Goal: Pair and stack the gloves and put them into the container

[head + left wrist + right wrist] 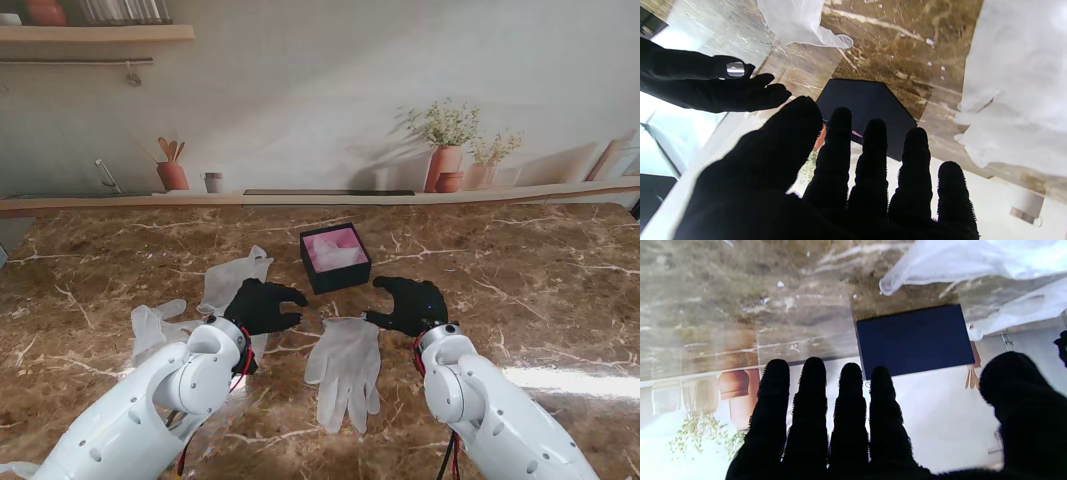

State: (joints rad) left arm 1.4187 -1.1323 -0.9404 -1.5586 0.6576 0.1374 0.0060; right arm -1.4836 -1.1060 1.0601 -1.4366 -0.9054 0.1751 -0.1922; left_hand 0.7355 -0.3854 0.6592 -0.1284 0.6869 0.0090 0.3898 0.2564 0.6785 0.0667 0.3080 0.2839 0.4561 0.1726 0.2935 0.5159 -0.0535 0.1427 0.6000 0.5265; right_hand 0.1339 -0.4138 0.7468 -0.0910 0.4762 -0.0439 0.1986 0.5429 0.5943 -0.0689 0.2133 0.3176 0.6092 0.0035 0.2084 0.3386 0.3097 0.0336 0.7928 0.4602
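Translucent white gloves lie flat on the brown marble table. One glove [346,368] lies between my two arms with its fingers toward me. Another [232,280] lies farther off on the left, and a third [155,328] sits at the far left beside my left arm. The container is a small black box [335,257] with a pink lining, beyond the gloves. My black left hand [262,306] hovers over the left gloves, fingers spread, holding nothing. My right hand [408,304] hovers right of the box, also spread and empty. In the wrist views the box [870,113] [913,340] lies just past the fingertips [875,133] [850,380].
A wall ledge [320,198] runs along the table's far edge. On the wall behind it are terracotta plant pots [445,165] and a utensil holder [172,172]. Bare marble [540,290] stretches to the right of my right hand.
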